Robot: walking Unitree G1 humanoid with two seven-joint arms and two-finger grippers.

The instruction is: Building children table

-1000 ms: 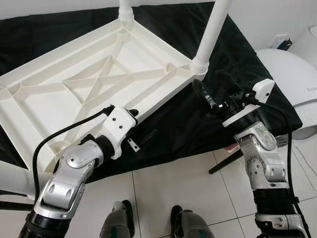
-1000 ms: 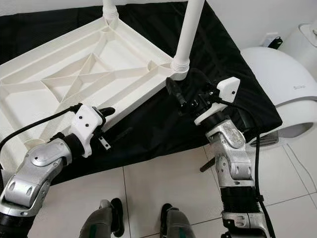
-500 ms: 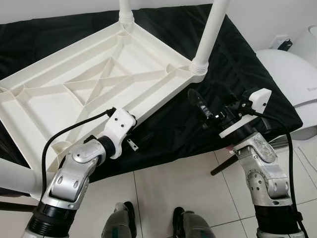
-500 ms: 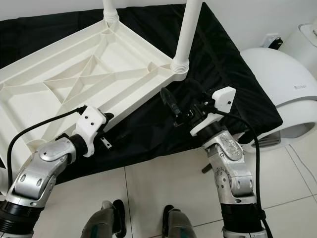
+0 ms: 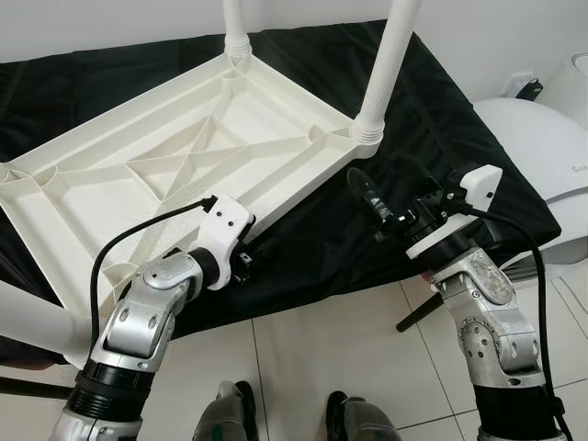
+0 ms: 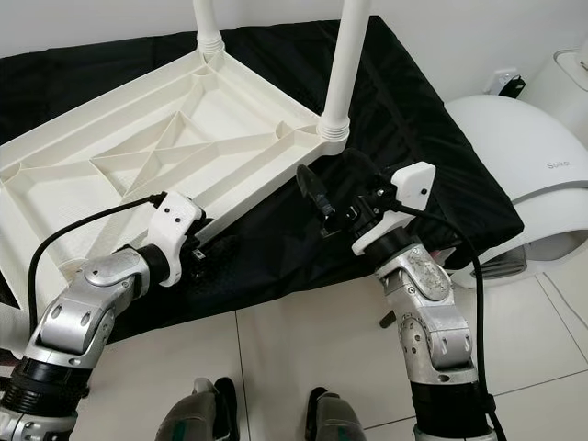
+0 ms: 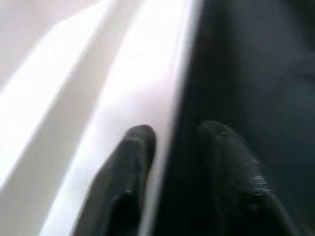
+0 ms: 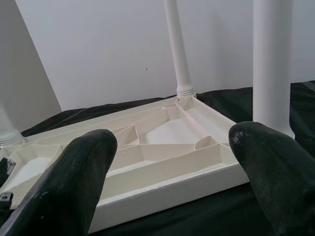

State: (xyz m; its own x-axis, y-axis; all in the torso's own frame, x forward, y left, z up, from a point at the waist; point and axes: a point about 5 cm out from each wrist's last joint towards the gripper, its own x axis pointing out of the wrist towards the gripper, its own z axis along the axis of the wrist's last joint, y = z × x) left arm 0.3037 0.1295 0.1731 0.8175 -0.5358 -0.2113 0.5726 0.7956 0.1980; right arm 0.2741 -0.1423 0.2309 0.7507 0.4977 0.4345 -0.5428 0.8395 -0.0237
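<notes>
White floor tiles (image 5: 303,349) run under the near edge of a bench draped in black cloth (image 5: 441,119), and a white rounded appliance (image 5: 542,138) sits far right.

On the cloth lies the white plastic children's table (image 5: 184,165), upside down with its ribbed underside showing. A leg (image 5: 28,322) stands at the near left corner, another leg (image 5: 234,23) rises at the far corner, and a third leg (image 5: 390,55) stands in the right corner socket (image 5: 365,129).

At the left, the left tool (image 7: 172,147) straddles the near rim of the tabletop, one finger (image 7: 130,157) on the white plastic and the other on the cloth side, set narrow around the edge; I cannot tell whether it truly pinches it.

To the right, the right tool (image 6: 322,197) hovers just beside the right corner socket, fingers (image 8: 83,167) spread wide and holding nothing.

Likely risks: if the left tool pulls or lifts on that thin rim, the light table could slide on the slick cloth toward the near edge or tip. If the right tool closes in off line, it may knock the third leg and loosen it in its socket, should it be only partly seated.
</notes>
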